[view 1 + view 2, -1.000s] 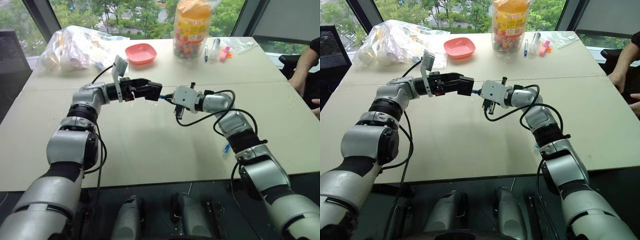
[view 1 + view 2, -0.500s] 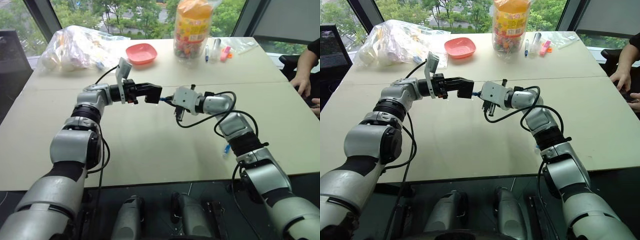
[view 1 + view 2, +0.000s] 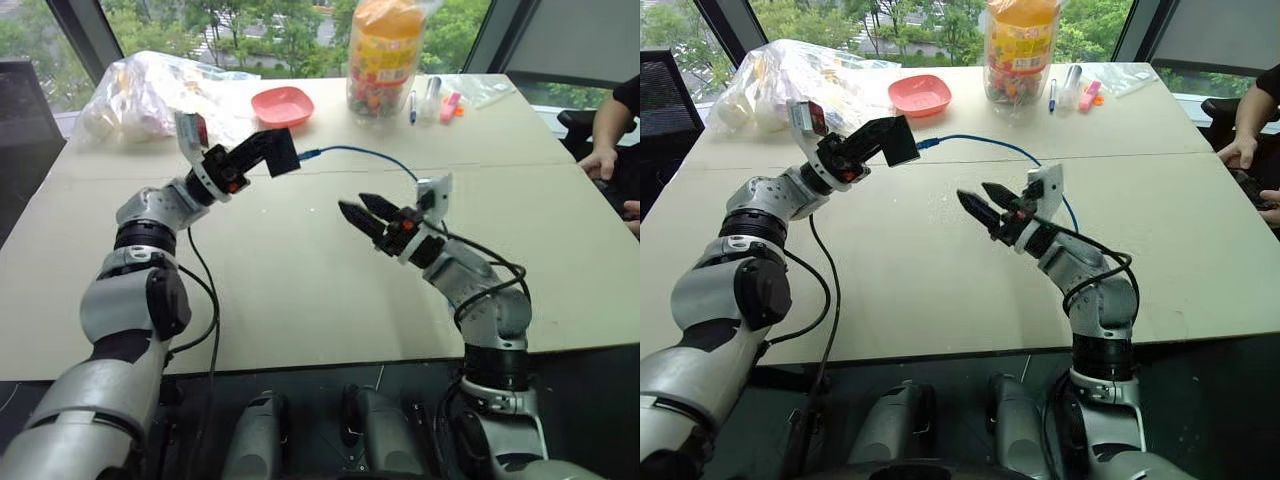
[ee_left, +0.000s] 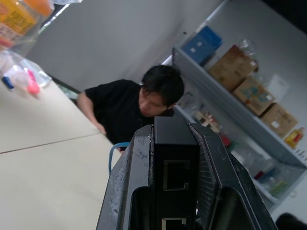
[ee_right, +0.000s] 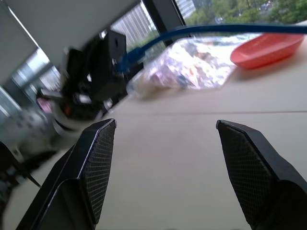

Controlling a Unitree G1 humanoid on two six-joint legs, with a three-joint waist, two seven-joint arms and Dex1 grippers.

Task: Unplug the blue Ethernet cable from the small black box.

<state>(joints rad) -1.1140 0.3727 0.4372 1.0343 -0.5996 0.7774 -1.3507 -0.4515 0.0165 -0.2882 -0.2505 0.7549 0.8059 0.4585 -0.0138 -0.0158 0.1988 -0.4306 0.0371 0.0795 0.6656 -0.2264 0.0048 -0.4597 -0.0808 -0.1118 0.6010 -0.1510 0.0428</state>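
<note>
Matt small black box; ribbed rubbery fingers; smooth table.

Your left gripper is clamped on the small black box, raised above the table. The blue Ethernet cable leaves the box at its 3 o'clock side, plug apparently seated, and arcs toward the right gripper. That gripper's fingers stand apart, empty, at 5 o'clock from the box. A pink dish lies at 12 o'clock.
</note>
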